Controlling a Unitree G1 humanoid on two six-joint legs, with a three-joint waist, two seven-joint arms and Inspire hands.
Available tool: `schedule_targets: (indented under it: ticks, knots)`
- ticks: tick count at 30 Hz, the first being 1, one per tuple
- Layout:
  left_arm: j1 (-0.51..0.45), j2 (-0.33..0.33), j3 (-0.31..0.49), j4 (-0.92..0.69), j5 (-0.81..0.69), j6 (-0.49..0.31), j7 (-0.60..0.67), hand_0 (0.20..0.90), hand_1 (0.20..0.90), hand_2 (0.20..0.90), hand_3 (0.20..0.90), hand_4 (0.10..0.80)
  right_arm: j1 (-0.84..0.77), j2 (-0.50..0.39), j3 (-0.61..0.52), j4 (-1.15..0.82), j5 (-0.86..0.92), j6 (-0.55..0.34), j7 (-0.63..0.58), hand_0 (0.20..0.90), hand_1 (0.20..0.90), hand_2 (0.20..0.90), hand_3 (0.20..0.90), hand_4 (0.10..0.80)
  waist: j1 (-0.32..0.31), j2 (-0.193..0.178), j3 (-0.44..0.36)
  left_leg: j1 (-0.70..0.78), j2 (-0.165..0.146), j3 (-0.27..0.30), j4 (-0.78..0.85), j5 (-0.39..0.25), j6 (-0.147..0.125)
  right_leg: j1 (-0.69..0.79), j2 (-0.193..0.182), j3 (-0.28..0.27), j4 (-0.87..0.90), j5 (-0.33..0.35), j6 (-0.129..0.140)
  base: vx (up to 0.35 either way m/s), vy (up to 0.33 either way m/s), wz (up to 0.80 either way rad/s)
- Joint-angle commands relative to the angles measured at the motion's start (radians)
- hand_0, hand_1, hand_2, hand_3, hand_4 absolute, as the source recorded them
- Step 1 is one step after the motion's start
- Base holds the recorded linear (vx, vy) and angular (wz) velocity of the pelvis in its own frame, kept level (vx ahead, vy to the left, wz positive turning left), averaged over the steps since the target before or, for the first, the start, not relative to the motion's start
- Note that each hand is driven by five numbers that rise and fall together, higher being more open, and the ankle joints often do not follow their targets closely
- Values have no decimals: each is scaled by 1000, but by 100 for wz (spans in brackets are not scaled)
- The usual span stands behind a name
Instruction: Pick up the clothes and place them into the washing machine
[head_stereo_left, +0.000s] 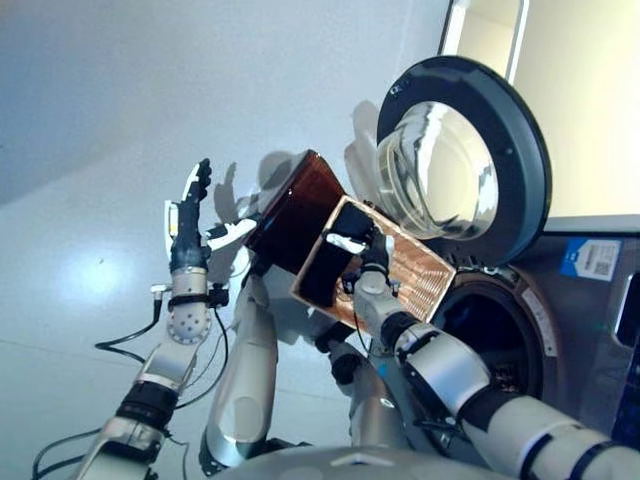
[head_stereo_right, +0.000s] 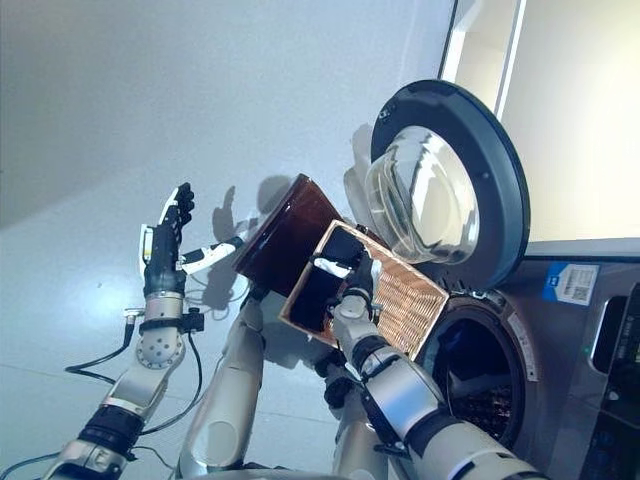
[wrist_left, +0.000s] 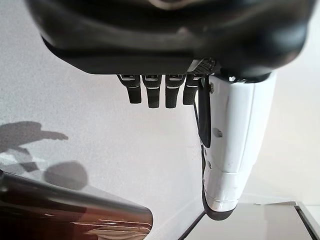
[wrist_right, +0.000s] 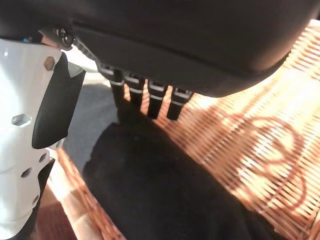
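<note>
A shallow wicker basket (head_stereo_left: 425, 272) rests on a dark brown box (head_stereo_left: 293, 212) beside the washing machine. A black garment (head_stereo_left: 322, 272) lies in the basket's left part. My right hand (head_stereo_left: 372, 262) is over the basket, its fingers straight and reaching down onto the black garment (wrist_right: 165, 190), its thumb spread apart. The wicker floor (wrist_right: 250, 150) shows beside the cloth. My left hand (head_stereo_left: 188, 225) is open and empty, raised over the floor left of the box. The machine's round door (head_stereo_left: 462, 150) stands open above the dark drum opening (head_stereo_left: 492, 342).
The grey washing machine front (head_stereo_left: 590, 300) is at the right, with a blue label. Pale floor (head_stereo_left: 90, 150) spreads to the left of the box. The box's glossy edge (wrist_left: 75, 217) shows in the left wrist view.
</note>
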Motion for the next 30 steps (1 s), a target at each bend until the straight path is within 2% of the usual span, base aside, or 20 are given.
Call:
schedule_targets:
  ticks: [1, 12, 25, 26, 30]
  knots:
    - [22, 40, 28, -76, 2, -69, 15, 900, 900, 900, 900, 800, 11, 41, 29, -33, -37, -55, -21, 900, 900, 900, 900, 800, 5, -23, -3, -65, -24, 40, 12, -72, -30, 165, 36, 45, -187, -4, 36, 0, 0, 0]
    - [20, 55, 31, -73, 2, -64, 20, 900, 900, 900, 900, 800, 20, 69, 50, -35, -25, -64, -18, 900, 900, 900, 900, 800, 23, -28, 7, -79, -37, 34, 17, -70, -32, 173, 36, 29, -189, -8, 37, 0, 1, 3]
    - [9, 50, 13, -67, 7, -68, 36, 900, 900, 900, 900, 800, -48, 7, -31, 6, -27, -51, -55, 900, 900, 900, 900, 800, 40, 17, 51, -126, -49, 37, 48, -75, -24, 131, 16, 22, -139, -17, 39, -3, 17, 3]
    - [7, 52, 11, -66, 7, -67, 38, 900, 900, 900, 900, 800, -52, 6, -33, 3, -30, -53, -59, 200, 200, 200, 200, 300, 39, 19, 50, -127, -51, 38, 48, -76, -22, 130, 15, 22, -139, -17, 39, 0, 0, 0]
    - [15, 58, 15, -75, 11, -67, 44, 900, 900, 900, 900, 800, -56, 13, -33, 0, -32, -55, -62, 200, 200, 200, 200, 300, 32, 19, 41, -129, -53, 41, 48, -77, -19, 126, 14, 26, -137, -17, 40, 1, 16, 3]
